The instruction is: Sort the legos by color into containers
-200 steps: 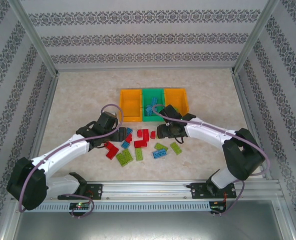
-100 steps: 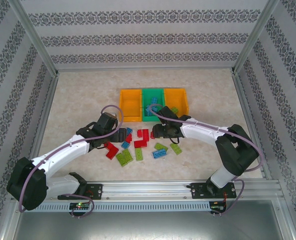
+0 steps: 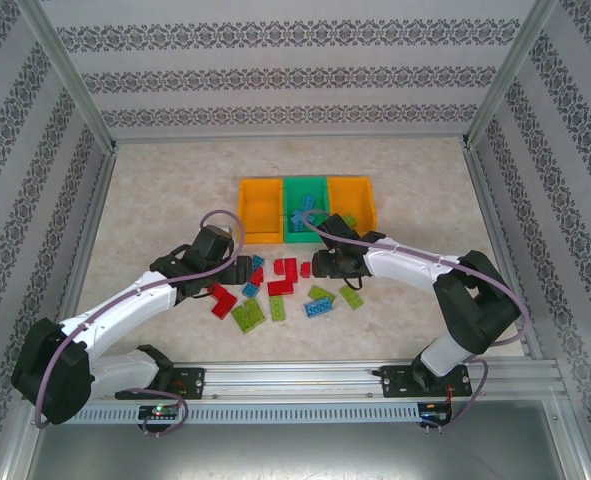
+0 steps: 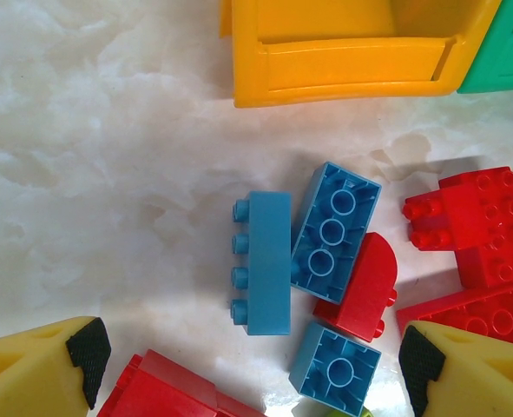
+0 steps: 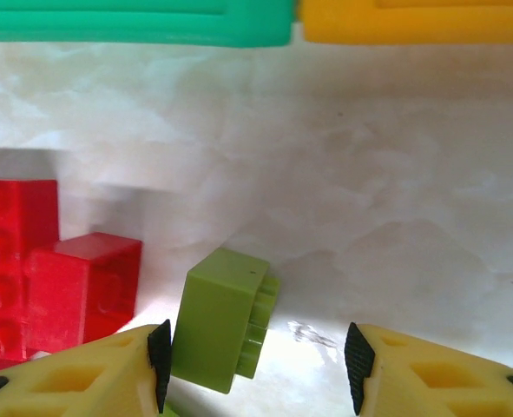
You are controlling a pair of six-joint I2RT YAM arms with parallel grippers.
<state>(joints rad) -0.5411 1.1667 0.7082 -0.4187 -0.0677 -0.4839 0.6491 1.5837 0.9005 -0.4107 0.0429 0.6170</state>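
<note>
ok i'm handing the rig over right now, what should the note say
left pincer: open, empty, above blue bricks by the left orange bin.
right pincer: open around a lime brick, one pad touching, not gripped.
done: some blue in the green bin, what looks like lime in the right orange bin.
to do: loose legos, red, blue and lime, on the table.

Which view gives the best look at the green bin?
The top external view: the whole green bin is seen from above, with blue legos inside. The right wrist view catches a strip of its near rim along the top edge, and the left wrist view one corner at upper right.
</note>
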